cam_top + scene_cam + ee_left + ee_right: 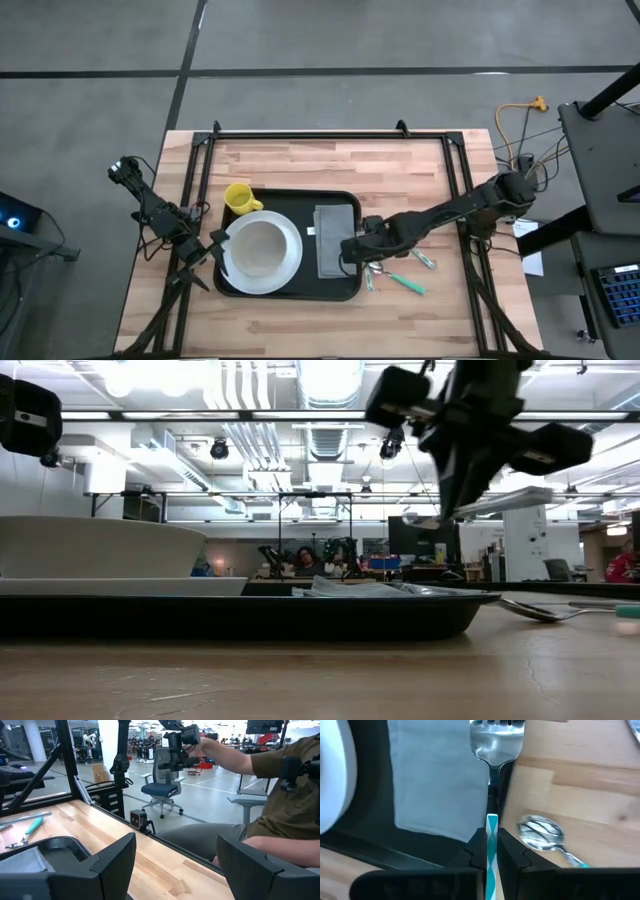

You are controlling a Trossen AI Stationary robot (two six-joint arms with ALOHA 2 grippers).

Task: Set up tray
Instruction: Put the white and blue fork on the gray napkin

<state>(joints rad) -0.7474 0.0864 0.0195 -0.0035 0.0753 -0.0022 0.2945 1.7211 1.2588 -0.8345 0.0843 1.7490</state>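
Note:
The black tray lies mid-table and carries a white plate and bowl, a yellow cup and a grey folded napkin. My right gripper hangs over the tray's right rim, shut on a fork whose head is above the napkin's right edge. In the low view this gripper is well above the tray. My left gripper waits open at the tray's left edge, its fingers level with nothing between them. My right gripper pinches the fork's teal-and-white handle between its two fingers, coming steeply from above. The silver neck and tines reach out beyond the fingertips. The fork is lifted clear of tray and table.
A spoon and another teal-handled utensil lie on the wood just right of the tray. A person sits beyond the table's edge in the left wrist view. Bare wood lies toward the table's near and far edges.

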